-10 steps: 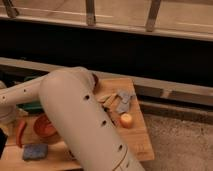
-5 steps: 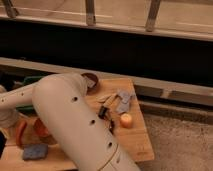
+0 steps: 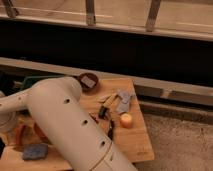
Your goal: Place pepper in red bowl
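The red bowl [image 3: 24, 134] sits at the table's left. Only part of its orange-red rim and inside shows past my arm. My thick white upper arm [image 3: 70, 125] crosses the middle of the view from the bottom up to an elbow, then runs left off the frame. The gripper shows at the left near the red bowl. The pepper is visible left of the bowl; the arm covers part of the table area around the bowl.
On the wooden table [image 3: 137, 145]: a dark maroon bowl with a grey block [image 3: 88, 81] at the back, grey pieces [image 3: 122, 101], a dark tool [image 3: 103, 112], a round orange fruit [image 3: 126, 120], a blue sponge [image 3: 34, 151], a green object [image 3: 35, 80]. Floor lies to the right.
My arm has swung further across the left of the table and now hides more of the red bowl. The things on the table have not moved.
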`<state>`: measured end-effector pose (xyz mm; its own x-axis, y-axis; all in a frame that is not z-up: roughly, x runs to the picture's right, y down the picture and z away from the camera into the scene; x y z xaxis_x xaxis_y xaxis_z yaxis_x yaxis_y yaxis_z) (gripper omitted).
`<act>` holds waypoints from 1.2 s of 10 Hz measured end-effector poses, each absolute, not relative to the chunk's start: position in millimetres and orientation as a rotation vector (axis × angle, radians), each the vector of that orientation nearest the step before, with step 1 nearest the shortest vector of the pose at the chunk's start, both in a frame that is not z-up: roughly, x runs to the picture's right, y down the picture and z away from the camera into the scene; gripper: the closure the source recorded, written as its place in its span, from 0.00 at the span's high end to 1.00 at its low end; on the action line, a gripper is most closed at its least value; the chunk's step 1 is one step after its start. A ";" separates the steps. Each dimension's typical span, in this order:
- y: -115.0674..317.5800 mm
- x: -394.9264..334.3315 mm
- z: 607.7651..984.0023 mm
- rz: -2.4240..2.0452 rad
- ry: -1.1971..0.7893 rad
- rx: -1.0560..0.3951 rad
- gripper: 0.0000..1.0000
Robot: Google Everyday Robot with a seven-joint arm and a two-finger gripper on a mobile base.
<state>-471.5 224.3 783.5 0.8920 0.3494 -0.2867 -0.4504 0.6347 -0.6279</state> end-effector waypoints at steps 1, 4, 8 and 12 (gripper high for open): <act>234.1 -469.5 797.9 0.468 0.166 -0.777 0.73; 240.1 -469.1 806.6 0.468 0.189 -0.798 0.65; 232.7 -466.1 806.6 0.471 0.189 -0.789 0.25; 233.0 -467.6 802.9 0.466 0.188 -0.790 0.00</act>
<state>-467.6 233.0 802.9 0.8829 0.3318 -0.3324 -0.4695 0.6092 -0.6391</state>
